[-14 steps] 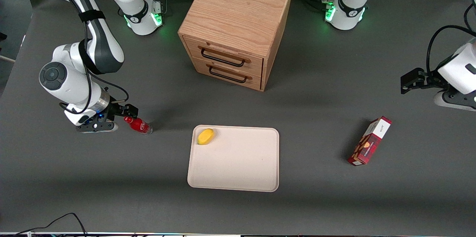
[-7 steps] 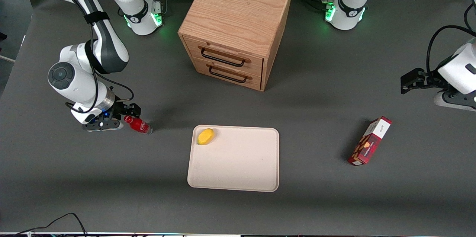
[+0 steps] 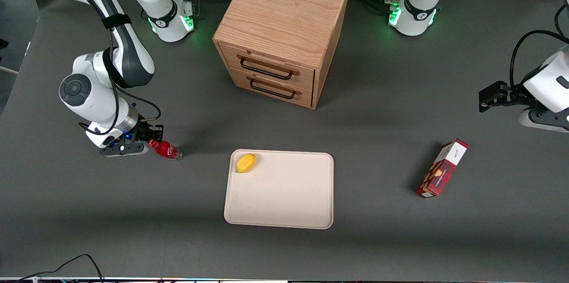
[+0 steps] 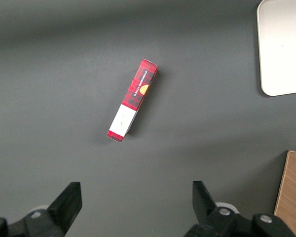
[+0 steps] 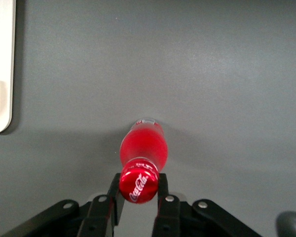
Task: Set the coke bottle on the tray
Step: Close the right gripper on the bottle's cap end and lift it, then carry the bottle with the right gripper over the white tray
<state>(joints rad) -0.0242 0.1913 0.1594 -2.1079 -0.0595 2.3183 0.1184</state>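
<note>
While the coke bottle (image 3: 166, 149) (image 5: 142, 153) stood on the table toward the working arm's end, well apart from the tray (image 3: 284, 203) (image 5: 1, 69), the gripper (image 3: 151, 141) (image 5: 139, 190) was down at its top with both fingers (image 5: 163, 195) pinching the red cap. A yellow lemon-looking thing (image 3: 245, 162) sat in a tray corner, and the red carton (image 3: 442, 168) (image 4: 132, 100) lay toward the parked arm's end.

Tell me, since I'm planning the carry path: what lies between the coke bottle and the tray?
Only bare table in the front view. The gripper is shut on the coke bottle; the lemon sits inside the tray.
</note>
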